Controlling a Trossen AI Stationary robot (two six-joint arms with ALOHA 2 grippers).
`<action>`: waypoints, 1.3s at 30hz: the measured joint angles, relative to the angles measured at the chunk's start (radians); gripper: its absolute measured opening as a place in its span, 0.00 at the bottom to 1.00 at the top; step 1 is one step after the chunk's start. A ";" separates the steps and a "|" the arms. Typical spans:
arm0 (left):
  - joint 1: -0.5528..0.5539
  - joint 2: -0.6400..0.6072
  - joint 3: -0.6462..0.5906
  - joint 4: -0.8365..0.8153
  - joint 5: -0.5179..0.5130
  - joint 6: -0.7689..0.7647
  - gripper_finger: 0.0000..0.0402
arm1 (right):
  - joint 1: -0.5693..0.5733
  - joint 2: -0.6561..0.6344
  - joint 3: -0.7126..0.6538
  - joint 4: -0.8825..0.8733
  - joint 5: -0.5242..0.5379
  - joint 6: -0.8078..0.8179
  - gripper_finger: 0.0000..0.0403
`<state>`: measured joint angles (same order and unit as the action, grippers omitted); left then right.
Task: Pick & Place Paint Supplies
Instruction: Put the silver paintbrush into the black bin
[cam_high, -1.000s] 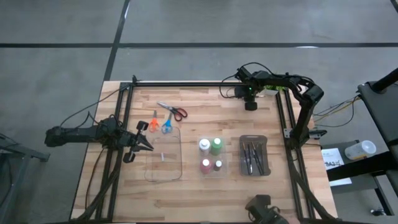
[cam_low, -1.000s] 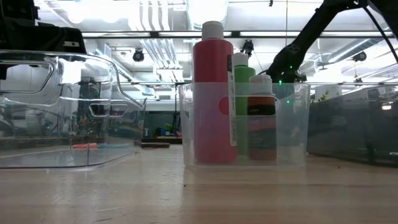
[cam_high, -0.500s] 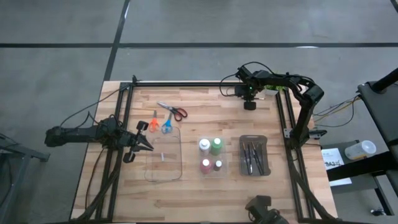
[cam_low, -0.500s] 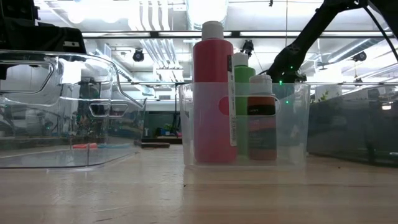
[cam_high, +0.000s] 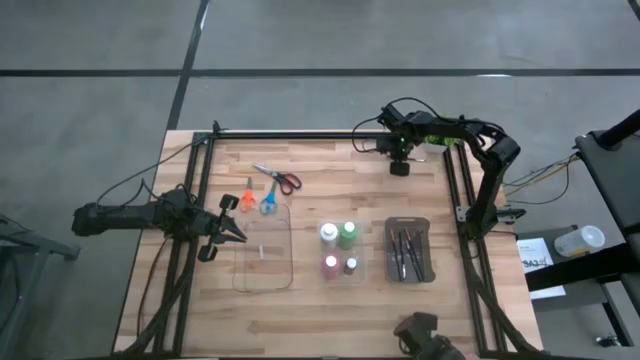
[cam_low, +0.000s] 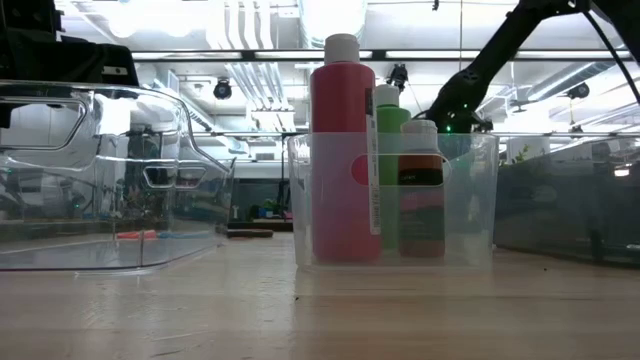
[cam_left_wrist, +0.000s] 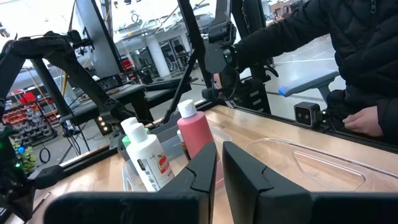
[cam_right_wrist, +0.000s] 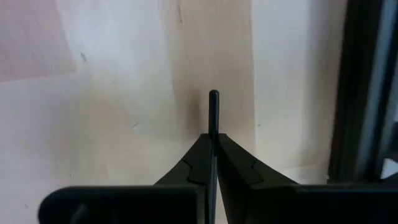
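Note:
My right gripper (cam_high: 399, 168) is at the table's far right, shut on a thin dark paintbrush (cam_right_wrist: 213, 115) above bare wood. My left gripper (cam_high: 232, 229) is shut and empty at the left, beside a clear tray (cam_high: 265, 250). The four paint bottles (cam_high: 339, 250) stand in a clear bin; in the low view the red one (cam_low: 343, 150) is nearest. Several brushes (cam_high: 407, 252) lie in a dark grey tray. The red scissors (cam_high: 280, 179), orange scissors (cam_high: 246, 195) and blue scissors (cam_high: 268, 199) lie flat on the table. My right gripper pinches the paintbrush's shaft (cam_right_wrist: 213, 138) between its two fingers, which point down, with the brush lying across them. The brush's free end (cam_right_wrist: 213, 94) sticks out to the side of the fingertips. Whether that end touches the table I cannot tell.
Black rails (cam_high: 455, 190) frame the table's sides and far edge, close to my right gripper. A person in a dark jacket (cam_left_wrist: 348, 50) sits beyond the table, one hand (cam_left_wrist: 360, 118) near its edge. Bare wood lies between the scissors and my right gripper.
My right gripper has barely moved but has just shut on the brush. My left arm has kept still.

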<state>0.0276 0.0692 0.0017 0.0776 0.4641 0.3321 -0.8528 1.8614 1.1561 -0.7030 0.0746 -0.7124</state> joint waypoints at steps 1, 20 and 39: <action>0.000 0.000 0.000 0.000 0.000 0.000 0.09 | 0.000 0.000 0.006 -0.002 0.000 0.000 0.03; 0.000 0.000 0.000 0.000 0.000 0.000 0.09 | 0.000 -0.001 0.261 -0.269 -0.097 0.296 0.03; 0.000 0.000 0.000 0.000 0.000 0.000 0.09 | 0.107 -0.069 0.505 -0.551 -0.607 0.678 0.03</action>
<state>0.0273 0.0692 0.0021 0.0776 0.4637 0.3321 -0.7456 1.7923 1.6612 -1.2545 -0.5320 -0.0341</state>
